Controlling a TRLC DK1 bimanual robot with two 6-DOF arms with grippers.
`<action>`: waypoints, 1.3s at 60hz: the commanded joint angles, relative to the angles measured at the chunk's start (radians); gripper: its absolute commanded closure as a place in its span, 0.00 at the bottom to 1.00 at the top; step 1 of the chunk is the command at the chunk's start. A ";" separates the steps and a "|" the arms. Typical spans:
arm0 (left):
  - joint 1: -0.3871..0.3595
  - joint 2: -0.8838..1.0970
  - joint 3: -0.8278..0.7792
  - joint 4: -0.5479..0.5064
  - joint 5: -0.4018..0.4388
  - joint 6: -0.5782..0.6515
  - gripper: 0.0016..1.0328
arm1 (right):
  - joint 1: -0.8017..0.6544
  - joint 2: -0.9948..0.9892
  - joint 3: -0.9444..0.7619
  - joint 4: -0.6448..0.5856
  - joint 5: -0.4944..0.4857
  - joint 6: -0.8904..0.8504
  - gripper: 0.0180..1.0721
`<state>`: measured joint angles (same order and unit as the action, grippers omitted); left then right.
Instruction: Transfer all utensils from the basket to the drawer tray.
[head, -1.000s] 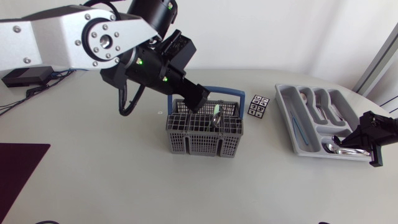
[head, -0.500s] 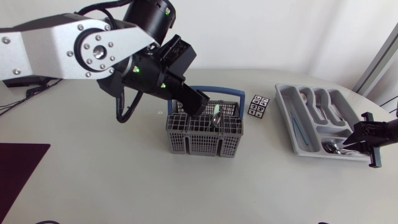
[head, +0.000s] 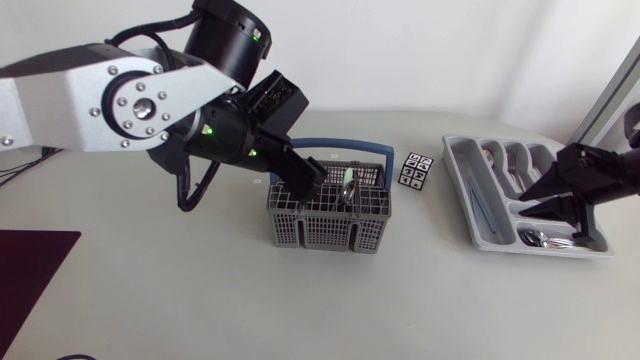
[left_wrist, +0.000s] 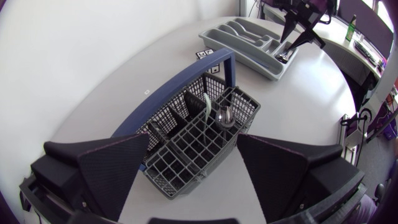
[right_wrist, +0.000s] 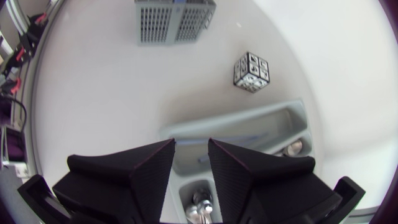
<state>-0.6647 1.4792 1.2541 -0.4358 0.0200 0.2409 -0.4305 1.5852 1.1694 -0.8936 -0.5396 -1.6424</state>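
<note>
Head view: left hand (head: 305, 178) spread open over basket (head: 325, 232), right hand (head: 524, 205) apparently open over tray (head: 458, 175), patterned cube (head: 416, 170) between.

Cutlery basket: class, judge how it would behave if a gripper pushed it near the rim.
The cutlery basket has mesh walls and few contents, so it is probably light and would slide on the smooth table. It stands fairly low on a broad base, so a high push would probably not tip it. Its blue handle looks stiff enough for lifting.
</note>
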 joint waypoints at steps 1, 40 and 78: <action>-0.010 -0.030 -0.047 0.023 -0.003 0.029 0.04 | 0.108 -0.031 0.007 -0.048 -0.023 0.181 0.58; 0.004 -0.106 -0.286 0.256 -0.009 0.077 0.04 | 0.728 0.073 0.159 0.147 -0.019 1.264 0.58; 0.008 -0.108 -0.323 0.327 -0.011 0.069 0.04 | 0.809 0.127 0.119 0.295 0.001 1.451 0.66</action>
<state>-0.6632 1.3861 0.9596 -0.1253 0.0166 0.2928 0.3603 1.6920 1.3174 -0.6167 -0.5419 -0.2298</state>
